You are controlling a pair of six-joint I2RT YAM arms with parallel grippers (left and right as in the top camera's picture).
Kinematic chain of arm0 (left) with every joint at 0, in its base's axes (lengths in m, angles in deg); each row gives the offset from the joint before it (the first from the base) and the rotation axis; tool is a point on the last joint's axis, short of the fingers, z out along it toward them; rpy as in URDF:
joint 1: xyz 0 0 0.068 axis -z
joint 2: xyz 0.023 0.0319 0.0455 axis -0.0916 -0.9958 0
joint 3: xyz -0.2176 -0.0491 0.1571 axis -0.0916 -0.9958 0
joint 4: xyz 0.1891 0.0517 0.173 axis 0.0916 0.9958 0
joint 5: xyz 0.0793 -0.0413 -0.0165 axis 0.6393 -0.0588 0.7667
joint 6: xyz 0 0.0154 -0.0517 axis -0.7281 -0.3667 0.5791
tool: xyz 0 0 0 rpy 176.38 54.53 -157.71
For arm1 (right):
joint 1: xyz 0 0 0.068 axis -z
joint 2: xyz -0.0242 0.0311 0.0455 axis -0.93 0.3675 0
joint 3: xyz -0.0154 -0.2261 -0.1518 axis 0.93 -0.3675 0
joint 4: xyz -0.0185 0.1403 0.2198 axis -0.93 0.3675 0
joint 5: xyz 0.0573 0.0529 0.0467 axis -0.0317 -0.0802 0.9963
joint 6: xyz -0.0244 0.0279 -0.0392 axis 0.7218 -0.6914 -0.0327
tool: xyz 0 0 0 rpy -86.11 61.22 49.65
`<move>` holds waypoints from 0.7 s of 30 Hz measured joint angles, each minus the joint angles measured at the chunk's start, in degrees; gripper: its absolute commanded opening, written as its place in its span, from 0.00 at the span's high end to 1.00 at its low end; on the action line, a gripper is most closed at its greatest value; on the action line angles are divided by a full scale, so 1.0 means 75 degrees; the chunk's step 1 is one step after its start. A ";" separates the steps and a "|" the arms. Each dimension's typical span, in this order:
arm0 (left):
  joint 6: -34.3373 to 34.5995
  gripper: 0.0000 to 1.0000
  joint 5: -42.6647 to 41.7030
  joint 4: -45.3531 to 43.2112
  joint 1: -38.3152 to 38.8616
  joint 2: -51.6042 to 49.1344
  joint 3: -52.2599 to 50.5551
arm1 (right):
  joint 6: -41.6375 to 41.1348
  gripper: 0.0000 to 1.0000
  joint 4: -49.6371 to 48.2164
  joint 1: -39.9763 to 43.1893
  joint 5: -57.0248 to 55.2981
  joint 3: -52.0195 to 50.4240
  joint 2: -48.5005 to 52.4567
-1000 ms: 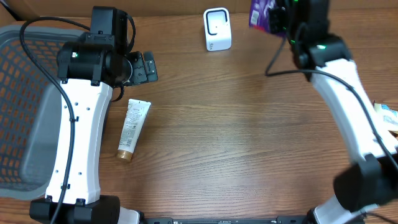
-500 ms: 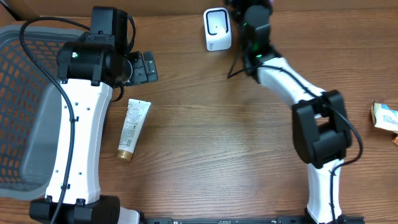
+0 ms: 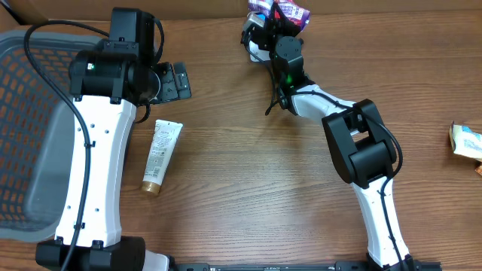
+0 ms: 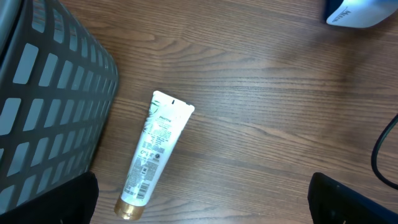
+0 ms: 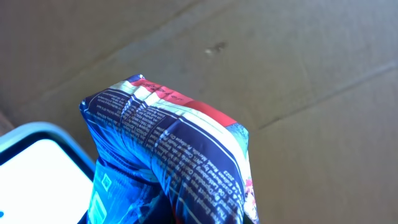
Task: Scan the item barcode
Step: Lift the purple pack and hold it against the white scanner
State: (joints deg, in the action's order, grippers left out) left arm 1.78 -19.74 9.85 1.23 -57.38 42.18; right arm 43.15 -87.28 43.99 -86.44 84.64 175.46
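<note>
The right gripper [image 3: 273, 22] pinches a crinkled purple-and-red snack packet [image 5: 168, 155] just above the white scanner [image 4: 357, 11], while the left gripper [image 3: 172, 81] hangs well left of the scanner, fingers spread wide, above a white tube [image 4: 155, 152].

Mid tabletop [image 3: 248, 196]: bare wood between the two arms, so you can pass freely there. Left edge: the basket [image 3: 30, 143] has a tall mesh wall that blocks any sweep that way, and the left arm [image 3: 98, 165] runs alongside it. A tube [image 3: 162, 156] lies flat just right of that arm, a low obstacle. Far edge: the scanner [image 3: 254, 50] is crowded by the right hand [image 3: 271, 16] clamped on a packet [image 3: 292, 10], with a cardboard wall [image 3: 196, 9] close behind. The right arm [image 3: 369, 150] cuts across your right half, its cable [image 3: 271, 96] loose beside it. A small box [image 3: 465, 140] sits at the right edge, well apart.
</note>
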 measured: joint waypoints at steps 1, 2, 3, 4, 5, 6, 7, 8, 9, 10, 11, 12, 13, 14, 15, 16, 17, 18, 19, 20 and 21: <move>0.0000 0.00 0.0003 -0.0003 0.0000 0.0000 0.0000 | 0.0105 0.96 0.0000 -0.0003 0.0038 0.0000 0.0009; 0.0000 0.00 0.0000 -0.0003 0.0000 0.0000 0.0000 | 0.0262 0.96 -0.0012 -0.0003 0.0067 0.0000 0.0012; 0.0000 0.00 0.0000 -0.0003 0.0000 0.0000 0.0000 | 0.0402 0.96 -0.0006 -0.0006 0.0096 0.0000 0.0012; 0.0000 0.00 0.0000 -0.0003 0.0000 0.0000 0.0000 | 0.0530 0.96 -0.0009 -0.0012 0.0117 0.0000 0.0012; 0.0000 0.00 0.0000 -0.0003 0.0000 0.0000 0.0000 | 0.0609 0.96 0.0041 -0.0029 0.0160 0.0000 0.0012; 0.0000 0.00 0.0000 -0.0003 0.0000 0.0000 0.0000 | 0.0699 0.96 0.0160 -0.0047 0.0198 0.0000 0.0012; 0.0000 0.00 0.0000 -0.0003 0.0000 0.0000 0.0000 | 0.0764 0.96 0.0245 -0.0061 0.0236 0.0000 0.0012; 0.0000 0.00 0.0000 -0.0003 0.0000 0.0000 0.0000 | 0.0866 0.96 0.0399 -0.0093 0.0268 0.0000 0.0012; 0.0000 0.00 0.0000 -0.0003 0.0000 0.0000 0.0000 | 0.0947 0.96 0.0574 -0.0143 0.0283 0.0003 0.0012; 0.0000 0.00 0.0000 -0.0003 0.0000 0.0000 0.0000 | 0.0997 0.96 0.0682 -0.0184 0.0297 0.0006 0.0012; 0.0000 0.00 0.0000 -0.0003 0.0000 0.0000 0.0000 | 0.1037 0.96 0.0787 -0.0248 0.0297 0.0009 0.0012; 0.0000 0.00 0.0000 -0.0003 0.0000 0.0000 0.0000 | 0.1058 0.96 0.0839 -0.0294 0.0294 0.0009 0.0012; 0.0000 0.00 0.0000 -0.0003 0.0000 0.0000 0.0000 | 0.1090 0.96 0.0883 -0.0356 0.0289 0.0009 0.0012; 0.0000 0.00 0.0003 -0.0003 0.0000 0.0000 0.0000 | 0.1113 0.96 0.0918 -0.0402 0.0280 0.0009 0.0012; 0.0000 0.00 0.0000 -0.0003 0.0000 0.0000 0.0000 | 0.1131 0.96 0.0944 -0.0449 0.0256 0.0009 0.0012; 0.0000 0.00 0.0000 0.0000 0.0000 0.0000 0.0000 | 0.1142 0.96 0.0962 -0.0475 0.0248 0.0009 0.0012; 0.0000 0.00 0.0000 -0.0003 0.0000 0.0000 0.0000 | 0.1166 0.96 0.0970 -0.0504 0.0239 0.0009 0.0012; 0.0000 0.00 0.0000 -0.0003 0.0000 0.0000 0.0000 | 0.1172 0.96 0.0970 -0.0504 0.0236 0.0009 0.0012; 0.0000 0.00 0.0000 -0.0003 0.0000 0.0000 0.0000 | 0.1172 0.96 0.0970 -0.0504 0.0239 0.0009 0.0012; 0.0000 0.00 0.0000 -0.0003 0.0000 0.0000 0.0000 | 0.1169 0.96 0.0970 -0.0501 0.0242 0.0009 0.0012; 0.0000 0.00 0.0000 -0.0003 0.0000 0.0000 0.0000 | 0.1134 0.96 0.0968 -0.0504 0.0239 0.0009 0.0012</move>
State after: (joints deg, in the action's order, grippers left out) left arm 1.78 -19.74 9.83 1.23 -57.38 42.18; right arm 51.65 -80.02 40.21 -84.65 84.71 175.55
